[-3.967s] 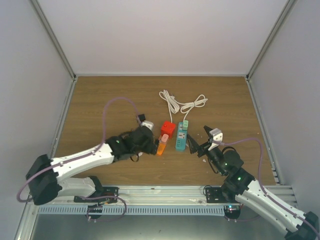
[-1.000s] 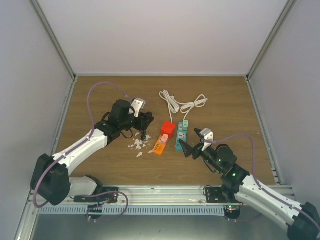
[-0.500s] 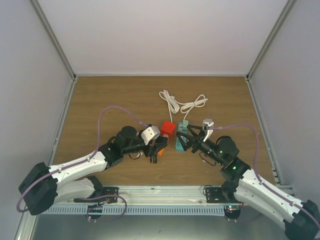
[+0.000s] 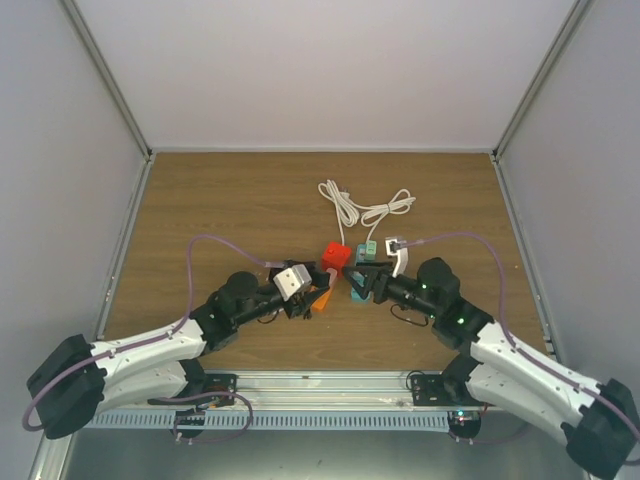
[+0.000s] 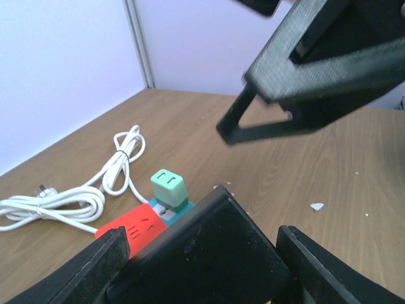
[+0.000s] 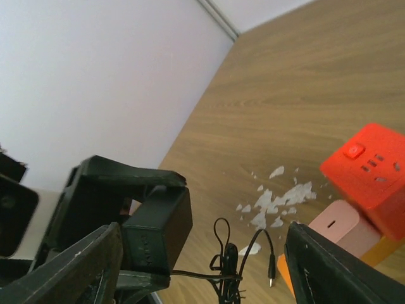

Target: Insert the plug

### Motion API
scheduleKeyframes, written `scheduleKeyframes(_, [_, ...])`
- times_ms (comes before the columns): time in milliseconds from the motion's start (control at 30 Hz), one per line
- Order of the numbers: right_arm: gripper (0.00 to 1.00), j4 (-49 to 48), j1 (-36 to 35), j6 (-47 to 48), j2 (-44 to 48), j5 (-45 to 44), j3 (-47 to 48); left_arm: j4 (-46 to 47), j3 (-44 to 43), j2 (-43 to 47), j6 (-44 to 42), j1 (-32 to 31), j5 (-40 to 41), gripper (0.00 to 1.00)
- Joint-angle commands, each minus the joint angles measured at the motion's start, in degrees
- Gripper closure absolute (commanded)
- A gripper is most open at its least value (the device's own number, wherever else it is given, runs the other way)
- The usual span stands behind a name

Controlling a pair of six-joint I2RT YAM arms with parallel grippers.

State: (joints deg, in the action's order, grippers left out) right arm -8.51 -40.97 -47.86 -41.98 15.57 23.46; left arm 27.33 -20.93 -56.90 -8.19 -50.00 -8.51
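Observation:
My left gripper (image 4: 307, 292) is shut on the plug, a black adapter block (image 5: 202, 256) that fills the gap between its fingers. The adapter's thin black cable (image 6: 226, 265) hangs below it in a bundle. The adapter hovers beside the red socket cube (image 4: 337, 256) and the orange strip (image 4: 321, 298). A teal power strip (image 5: 182, 209) lies beyond with a mint-green plug (image 5: 169, 187) seated in it. My right gripper (image 4: 362, 281) is over the teal strip and faces the left gripper. It is open, with nothing between its fingers (image 6: 82, 266).
A coiled white cord (image 4: 364, 207) lies behind the strips. White paper scraps (image 6: 278, 201) are scattered on the wooden table (image 4: 200, 200) near the red cube. Grey walls and metal rails enclose the table on three sides.
The left arm has risen beside the strips with the adapter. The right gripper has moved left over the teal strip, and its jaws have narrowed somewhat.

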Motion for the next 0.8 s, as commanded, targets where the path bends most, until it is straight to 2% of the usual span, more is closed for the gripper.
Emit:
scheduleKeyframes(0, [0.29,1.1,-2.7,3.0,-5.5,-0.3,3.6,7.0,0.2,-1.1,-2.6,-0.8,3.3,0.52])
scheduleKeyframes(300, [0.3,0.5,-8.8,7.4,-12.2,-1.1,8.3,7.7,-1.0,-3.8,-3.4,-0.9,4.2,0.52])
scheduleKeyframes(600, [0.31,1.8,-9.4,7.9,-13.0,-3.5,8.9,7.8,-1.1,-3.8,-3.3,-1.0,3.9,0.52])
scheduleKeyframes(767, [0.4,1.8,-9.4,8.4,-13.1,-4.5,9.4,7.8,-1.1,-3.5,-3.1,-1.0,2.5,0.51])
